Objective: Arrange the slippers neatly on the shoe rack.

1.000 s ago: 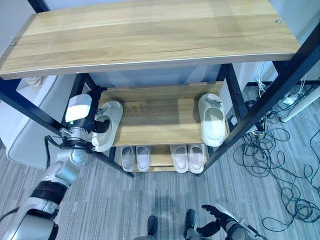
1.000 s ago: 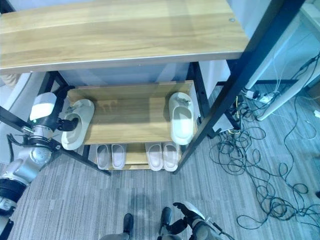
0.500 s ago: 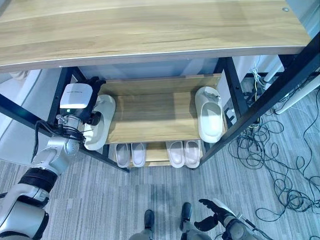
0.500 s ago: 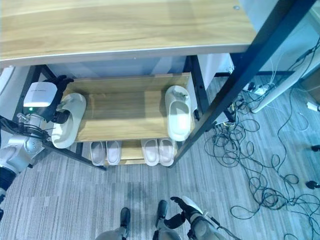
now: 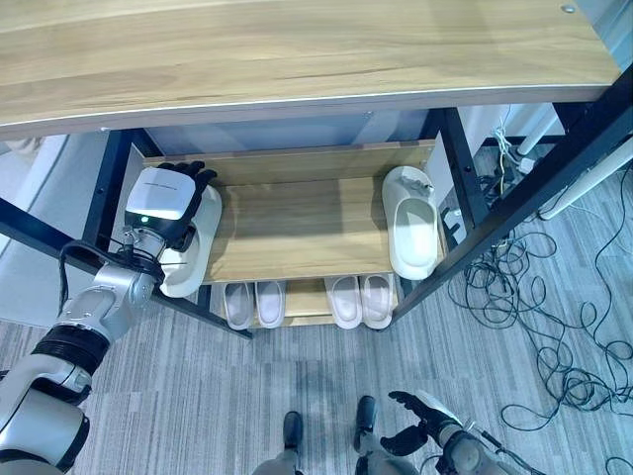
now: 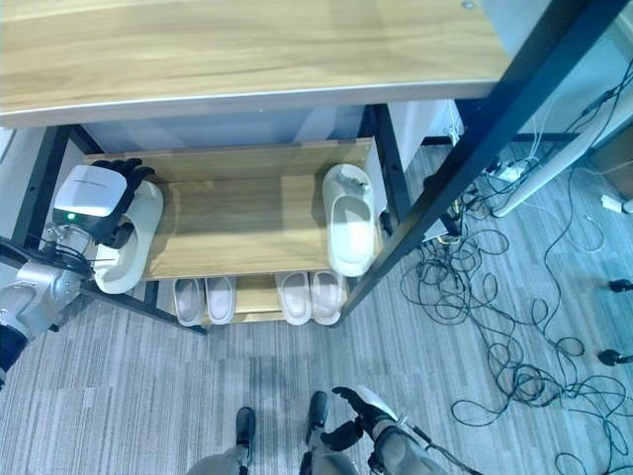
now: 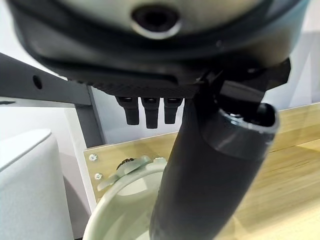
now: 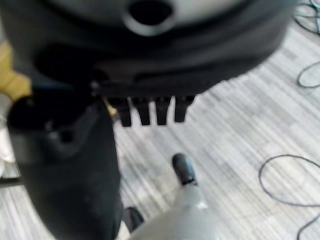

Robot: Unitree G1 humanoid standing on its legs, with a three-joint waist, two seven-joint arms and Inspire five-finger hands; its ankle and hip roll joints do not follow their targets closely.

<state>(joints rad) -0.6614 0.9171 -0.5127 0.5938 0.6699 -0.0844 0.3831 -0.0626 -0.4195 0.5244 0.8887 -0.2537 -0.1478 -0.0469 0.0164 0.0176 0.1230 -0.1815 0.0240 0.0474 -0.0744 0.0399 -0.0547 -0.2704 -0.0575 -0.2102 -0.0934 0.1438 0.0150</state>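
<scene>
Grey carpet runs under a wooden shoe rack whose middle shelf carries two slippers well apart. On the left slipper, overhanging the shelf's front corner, the left hand rests with relaxed fingers, gripping nothing. A careless nudge could tip it off. The right hand hangs low, loosely spread.

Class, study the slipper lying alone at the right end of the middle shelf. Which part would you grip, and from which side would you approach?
Grip the right slipper by its upper strap, the raised band at the far end; the foot opening beneath it should let fingers hook under. Its heel points toward the shelf's open front edge, so coming in from the front, below the top board, looks best.
</scene>
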